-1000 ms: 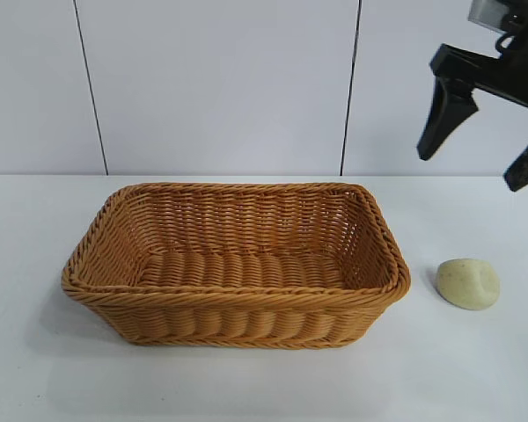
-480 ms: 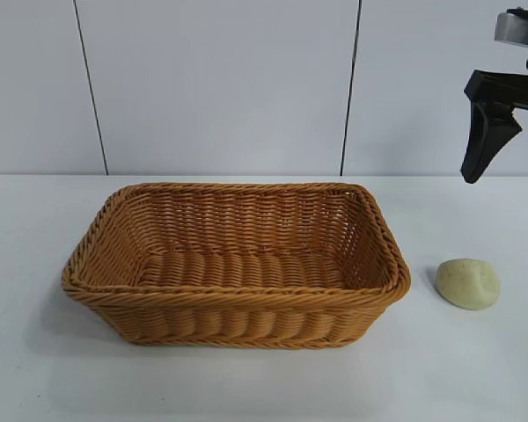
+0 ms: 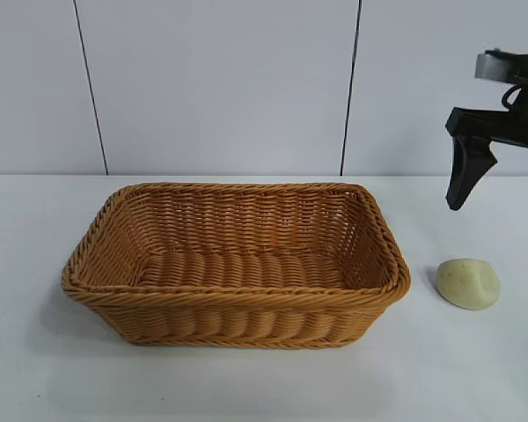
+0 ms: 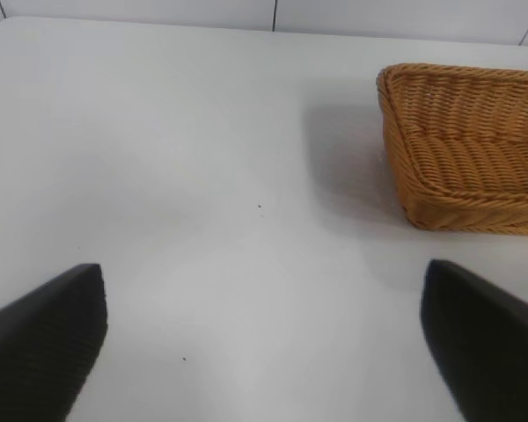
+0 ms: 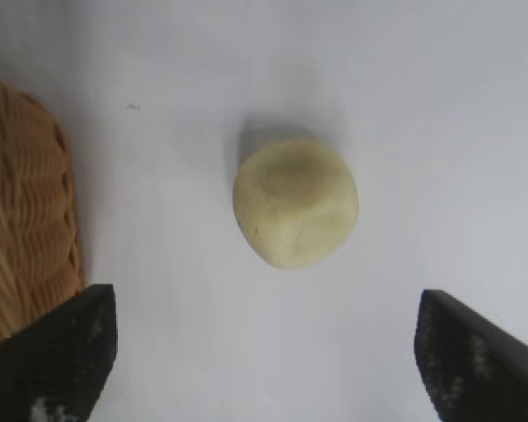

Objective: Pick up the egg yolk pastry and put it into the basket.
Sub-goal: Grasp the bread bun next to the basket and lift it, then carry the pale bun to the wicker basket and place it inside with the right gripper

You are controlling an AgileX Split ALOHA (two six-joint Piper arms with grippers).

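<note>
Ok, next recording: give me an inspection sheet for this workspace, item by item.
Surface: white table, a few tiny dark specks.
Job's things: egg yolk pastry on the table beside the basket, apart from it; basket holds nothing.
Clutter: nothing seen.
Grippers: right gripper open, pointing down above the pastry, not touching; left gripper open, parked over bare table away from the basket.
Cables: dark loop by the right wrist.
Surroundings: white panelled wall with dark seams.
</note>
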